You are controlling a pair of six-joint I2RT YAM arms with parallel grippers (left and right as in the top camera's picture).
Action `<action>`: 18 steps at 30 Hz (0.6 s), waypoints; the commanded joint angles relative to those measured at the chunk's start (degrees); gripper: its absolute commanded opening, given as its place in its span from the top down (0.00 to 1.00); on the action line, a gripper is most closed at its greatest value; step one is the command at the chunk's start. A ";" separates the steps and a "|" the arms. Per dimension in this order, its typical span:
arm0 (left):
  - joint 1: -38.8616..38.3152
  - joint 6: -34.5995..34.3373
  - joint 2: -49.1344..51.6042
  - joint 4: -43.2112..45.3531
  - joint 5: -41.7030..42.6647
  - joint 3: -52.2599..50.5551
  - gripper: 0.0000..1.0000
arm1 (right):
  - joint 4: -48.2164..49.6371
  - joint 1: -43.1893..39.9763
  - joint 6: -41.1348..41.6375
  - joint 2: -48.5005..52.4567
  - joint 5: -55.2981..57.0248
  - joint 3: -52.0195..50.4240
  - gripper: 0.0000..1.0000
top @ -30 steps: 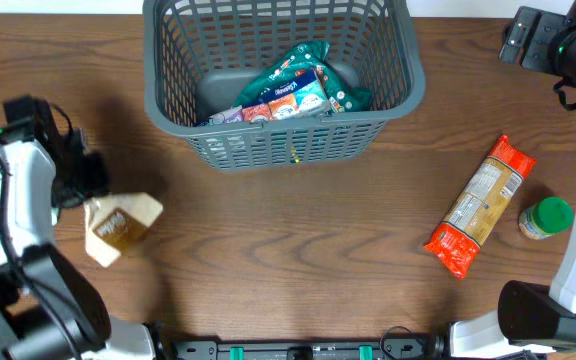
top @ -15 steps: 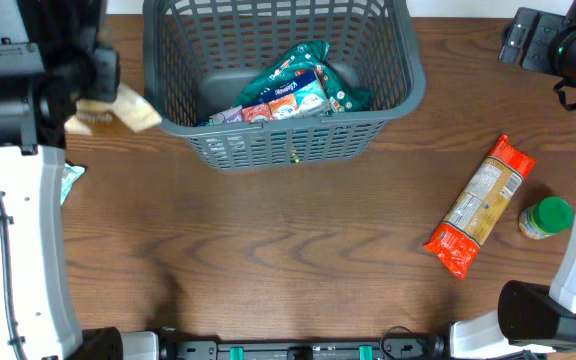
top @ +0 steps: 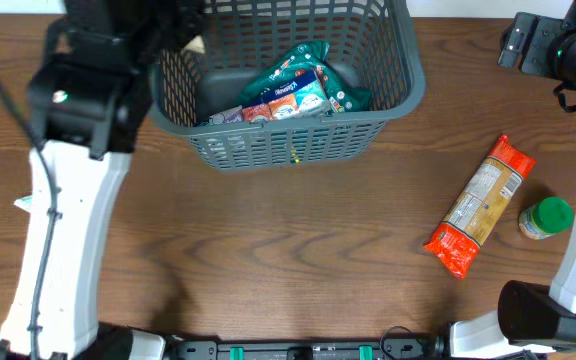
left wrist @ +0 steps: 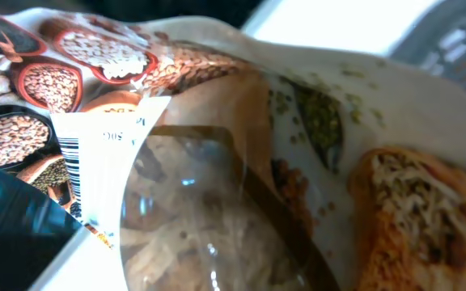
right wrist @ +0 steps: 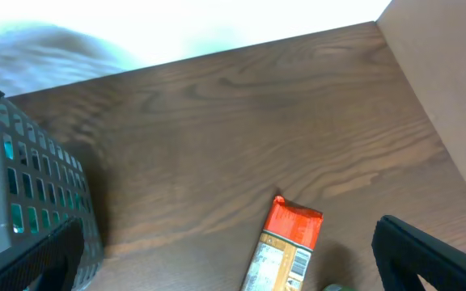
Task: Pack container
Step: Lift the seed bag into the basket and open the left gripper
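The container (top: 400,95) is a large dark grey slotted basket at the top middle of the overhead view; its corner also shows in the right wrist view (right wrist: 23,186). It holds a teal bag (top: 303,70) and several small packets. My left gripper (top: 180,35) is raised over the basket's far left corner, mostly hidden under its own arm. It is shut on a beige bag of dried food (left wrist: 241,162), which fills the left wrist view; only an edge of the bag (top: 195,45) shows from overhead. My right gripper (right wrist: 229,267) is open and empty at the far right.
An orange and tan packet (top: 480,205) lies on the table at the right, also seen in the right wrist view (right wrist: 285,242). A green-lidded jar (top: 546,218) stands beside it. A small pale packet (top: 23,203) peeks out beside the left arm.
My left arm has lifted the dried food bag from the table at the left and carried it up and right to the basket's left corner. The right arm has not moved.
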 commanded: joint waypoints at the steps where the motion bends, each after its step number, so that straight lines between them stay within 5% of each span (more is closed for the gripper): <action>1: -1.81 7.56 5.27 0.28 5.01 0.57 0.94 | -0.09 -0.11 -0.98 0.02 -0.24 -0.20 0.01; 9: -3.23 11.21 13.84 -2.19 16.44 0.52 0.94 | -0.31 -0.11 -0.98 0.02 -0.22 -0.20 0.01; 18: -2.93 12.52 23.74 -7.30 16.35 0.52 0.94 | -0.52 -0.11 -1.01 0.02 -0.22 -0.20 0.01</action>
